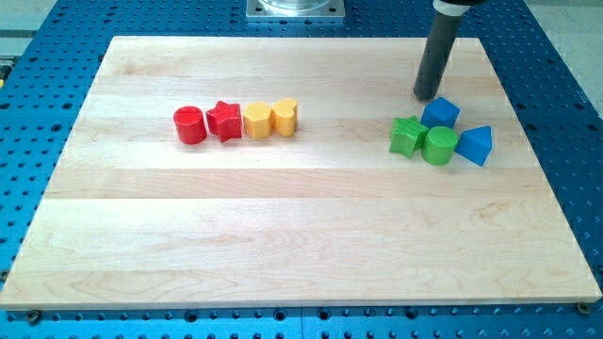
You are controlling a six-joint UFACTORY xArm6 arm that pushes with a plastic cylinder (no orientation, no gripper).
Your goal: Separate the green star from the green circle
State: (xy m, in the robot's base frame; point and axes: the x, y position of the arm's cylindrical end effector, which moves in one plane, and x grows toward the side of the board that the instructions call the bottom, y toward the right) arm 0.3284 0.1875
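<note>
My tip (426,96), no claw, grips nothing. Just below it, the star (407,136) touches the circle (440,145). The blue cube (440,113) beside my tip might get shoved into both.

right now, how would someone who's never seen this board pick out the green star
Look at the wooden board's right side, where four blocks cluster just below my tip. The green star is the leftmost, touching the green circle; its pointed outline sets it apart from that round one.

green star (407,136) | view's right | touching green circle (439,145) on its right
</note>
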